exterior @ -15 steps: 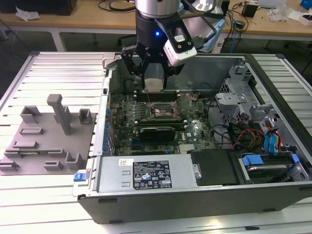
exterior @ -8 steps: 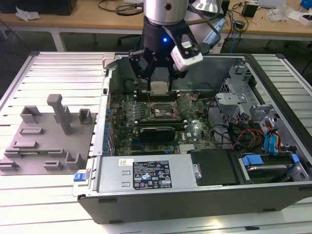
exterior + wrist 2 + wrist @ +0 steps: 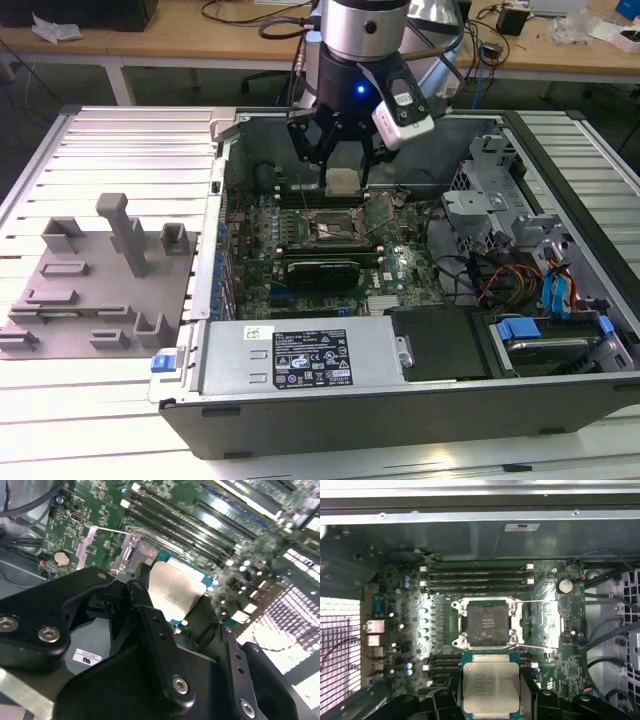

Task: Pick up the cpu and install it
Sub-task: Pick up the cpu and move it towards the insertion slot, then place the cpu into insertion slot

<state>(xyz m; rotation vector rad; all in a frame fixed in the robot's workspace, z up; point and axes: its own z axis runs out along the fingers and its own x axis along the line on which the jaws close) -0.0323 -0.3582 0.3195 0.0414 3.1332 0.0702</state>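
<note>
While hanging above the open computer case (image 3: 420,300), pinches the cpu (image 3: 342,181) by 2 opposite edges between the black fingers (image 3: 305,150) of the hand (image 3: 340,184). Holds the chip flat, silver top up, clear of the green motherboard (image 3: 300,235).

In the exterior view, carries it just beside the socket (image 3: 335,232), on the side toward the case's far wall.

In the first wrist view, shows the cpu (image 3: 491,685) with its green rim between the fingers (image 3: 445,700) of the hand (image 3: 491,699). Beyond it, leaves the socket (image 3: 487,622) bare, its metal plate (image 3: 545,625) swung open to 1 side (thin wire levers out as well). Past the socket, lines up long memory slots (image 3: 477,577).

In the second wrist view, gives the same grip from close by: cpu (image 3: 172,592) clamped on 2 sides by the fingers (image 3: 150,615) of the hand (image 3: 172,606), motherboard (image 3: 100,510) below.

Out on the slatted bench (image 3: 120,150), lays the grey holder plate (image 3: 95,290) near the edge at the exterior view's left, apart from the case, which fills the bench's middle and reaches toward its front edge.
</note>
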